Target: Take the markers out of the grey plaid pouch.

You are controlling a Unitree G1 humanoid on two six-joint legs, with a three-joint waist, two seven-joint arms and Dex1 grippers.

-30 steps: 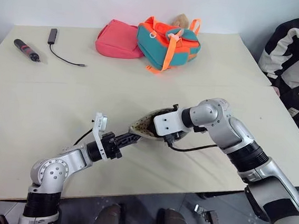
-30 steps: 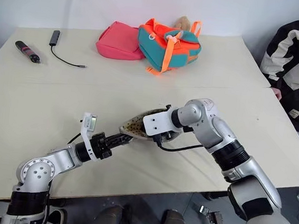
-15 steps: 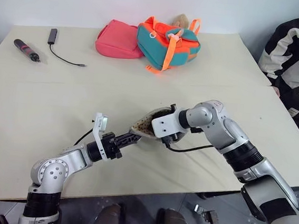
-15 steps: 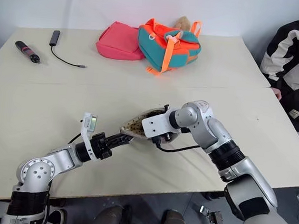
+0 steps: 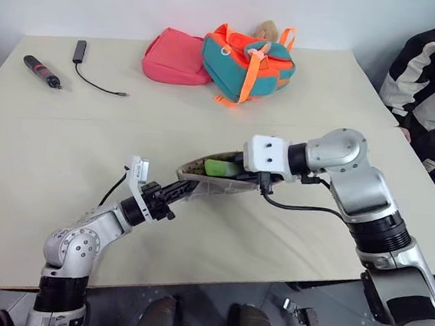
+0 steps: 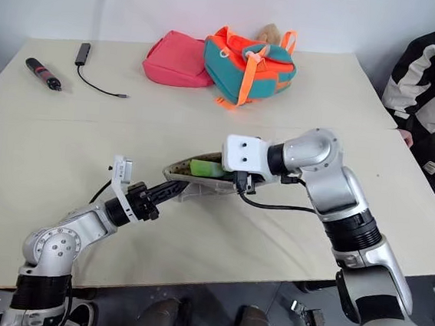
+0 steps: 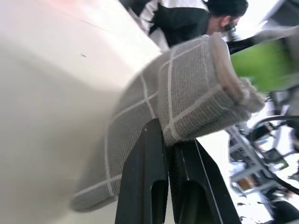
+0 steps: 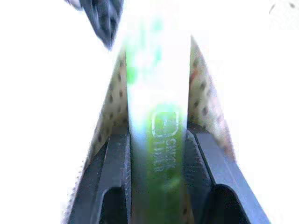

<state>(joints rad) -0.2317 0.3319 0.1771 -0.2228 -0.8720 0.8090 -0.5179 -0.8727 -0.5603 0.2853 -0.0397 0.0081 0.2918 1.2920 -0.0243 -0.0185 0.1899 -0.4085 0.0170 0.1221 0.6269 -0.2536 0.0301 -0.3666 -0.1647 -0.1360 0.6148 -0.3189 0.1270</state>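
The grey plaid pouch (image 5: 214, 184) is held up off the table near its front middle, with its mouth open and the speckled lining showing. My left gripper (image 5: 186, 192) is shut on the pouch's near edge, and its black fingers (image 7: 149, 163) pinch the plaid fabric (image 7: 187, 93). My right gripper (image 5: 238, 169) points left over the pouch mouth, shut on a light green marker (image 5: 219, 167). That marker (image 8: 159, 149) stands between the right fingers (image 8: 117, 158), half out of the pouch. A red marker is not visible.
At the table's back lie a pink pouch (image 5: 174, 56) and a teal-and-orange bag (image 5: 247, 54). A black-and-red tool (image 5: 40, 71) and a black cable (image 5: 94, 82) lie at the back left. A person in a black-and-white jacket (image 5: 432, 91) sits at the right.
My right gripper has risen and drawn back to the right, bringing the green marker up out of the pouch mouth. The left gripper kept its hold, and the pouch's near end lifted slightly.
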